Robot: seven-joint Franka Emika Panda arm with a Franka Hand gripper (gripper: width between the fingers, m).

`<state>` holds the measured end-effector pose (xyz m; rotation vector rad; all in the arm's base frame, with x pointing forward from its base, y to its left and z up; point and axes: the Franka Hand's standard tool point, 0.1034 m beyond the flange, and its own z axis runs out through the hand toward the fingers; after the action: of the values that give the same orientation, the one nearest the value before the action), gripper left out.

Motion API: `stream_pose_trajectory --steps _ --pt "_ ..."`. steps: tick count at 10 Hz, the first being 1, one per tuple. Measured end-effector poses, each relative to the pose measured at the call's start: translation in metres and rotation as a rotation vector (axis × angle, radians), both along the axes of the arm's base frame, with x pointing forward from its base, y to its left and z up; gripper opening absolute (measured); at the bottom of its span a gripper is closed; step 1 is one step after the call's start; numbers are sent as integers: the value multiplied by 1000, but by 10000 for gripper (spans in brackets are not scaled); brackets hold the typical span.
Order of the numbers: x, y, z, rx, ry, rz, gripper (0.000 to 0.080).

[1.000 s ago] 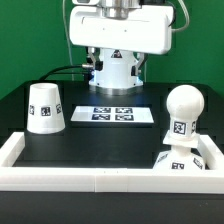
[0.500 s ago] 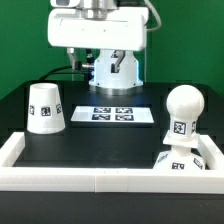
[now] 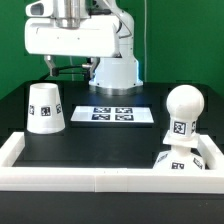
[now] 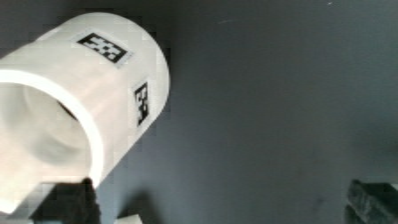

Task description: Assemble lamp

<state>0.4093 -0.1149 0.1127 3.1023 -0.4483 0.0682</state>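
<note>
The hand (image 4: 214, 205) is open up behind and to the right of the shade (image 3: 46, 108), which stands near the table's (image 3: 110, 145) left edge in the exterior view. Bare table surrounds the shade.

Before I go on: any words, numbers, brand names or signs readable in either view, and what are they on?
No readable words, numbers or brand names in either view.
Shade: black-and-white square tags, patterns only.
Bulb: several square tags, patterns only.
Marker board: several square tags, no text.
Robot arm housing: plain white, no lettering visible.
</note>
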Motion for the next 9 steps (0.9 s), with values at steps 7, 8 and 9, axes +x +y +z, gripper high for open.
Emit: stream_pose_trajectory --steps 7,8,9 --pt "-6 -17 -6 15 4 126 698" --pt "-7 -17 -9 13 6 132 698" --pt "-8 -19 -13 6 2 142 698"
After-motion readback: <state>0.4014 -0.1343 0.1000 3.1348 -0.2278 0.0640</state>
